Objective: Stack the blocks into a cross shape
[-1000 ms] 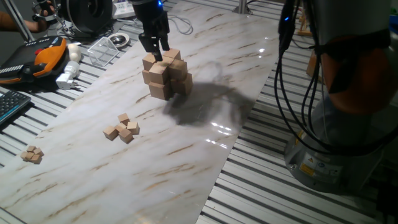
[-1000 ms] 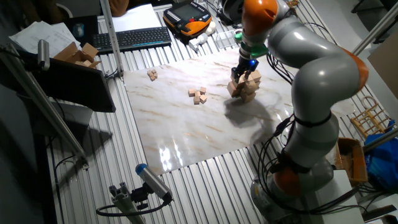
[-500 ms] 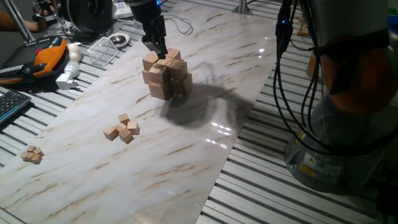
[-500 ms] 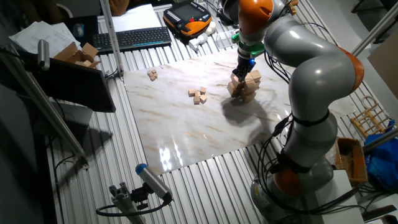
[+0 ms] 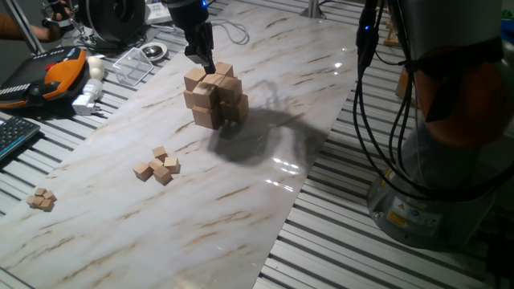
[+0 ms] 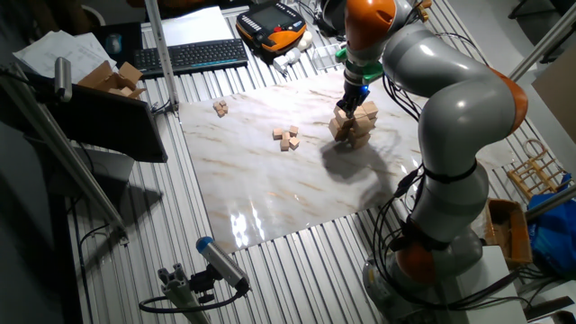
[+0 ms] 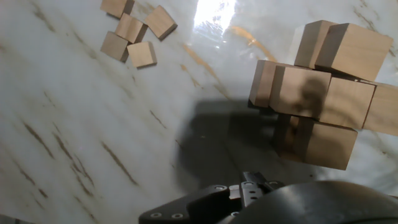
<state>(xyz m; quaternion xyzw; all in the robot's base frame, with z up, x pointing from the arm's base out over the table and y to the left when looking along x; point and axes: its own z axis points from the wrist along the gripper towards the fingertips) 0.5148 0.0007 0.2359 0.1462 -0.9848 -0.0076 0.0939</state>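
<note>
The black two-finger gripper (image 5: 202, 63) hovers at the top of the light-tan wooden cube cluster (image 5: 214, 95) — fingers pressed together, holding nothing visible.

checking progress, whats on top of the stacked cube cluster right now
The gripper sits right over the top of the cross shape. Top cubes show beside it; whatever lies directly under the fingers is covered.

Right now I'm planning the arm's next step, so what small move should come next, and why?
Probably lift the gripper straight up, clear of the cross shape. It sits at the stack's top, seemingly holding nothing, while loose blocks lie on the table.
</note>
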